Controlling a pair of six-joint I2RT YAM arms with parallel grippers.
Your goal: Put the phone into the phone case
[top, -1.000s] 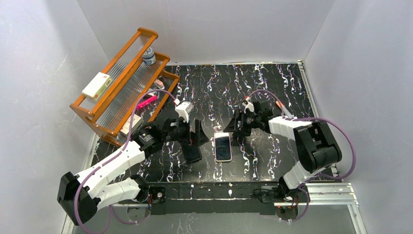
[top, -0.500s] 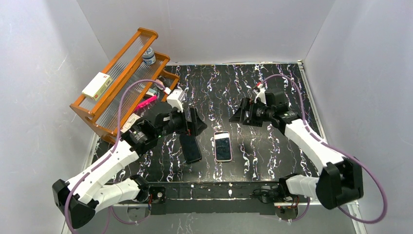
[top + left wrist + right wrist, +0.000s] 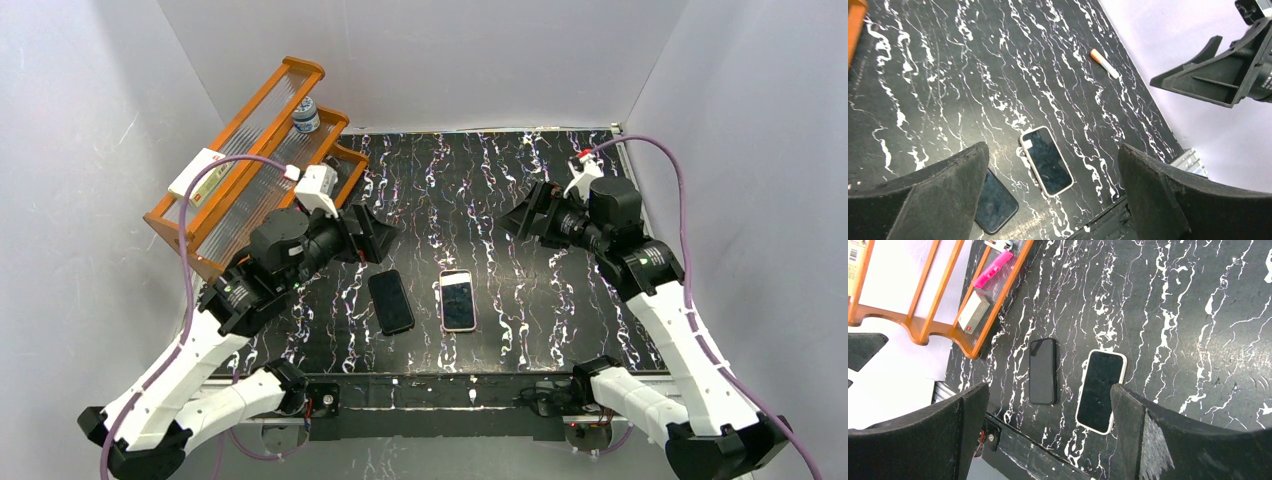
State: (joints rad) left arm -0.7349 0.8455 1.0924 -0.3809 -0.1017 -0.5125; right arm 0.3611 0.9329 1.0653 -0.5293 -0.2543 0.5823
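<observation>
The phone (image 3: pixel 458 302), black with a glossy screen, lies flat inside the cream-white phone case (image 3: pixel 458 329), whose rim frames it all round, near the table's front middle. It also shows in the left wrist view (image 3: pixel 1048 161) and the right wrist view (image 3: pixel 1100 390). My left gripper (image 3: pixel 375 232) is open and empty, raised above the table behind and to the left of it. My right gripper (image 3: pixel 528 218) is open and empty, raised behind and to the right. Neither touches the phone.
A bare black slab (image 3: pixel 391 302) lies just left of the cased phone, parallel and apart. An orange rack (image 3: pixel 250 170) with small items stands at the back left. An orange-and-white stick (image 3: pixel 1104 63) lies by the right wall. White walls enclose the table.
Both grippers have lifted and drawn back from the cased phone, the left toward the rack, the right toward the back right. The phone and slab have not moved.
</observation>
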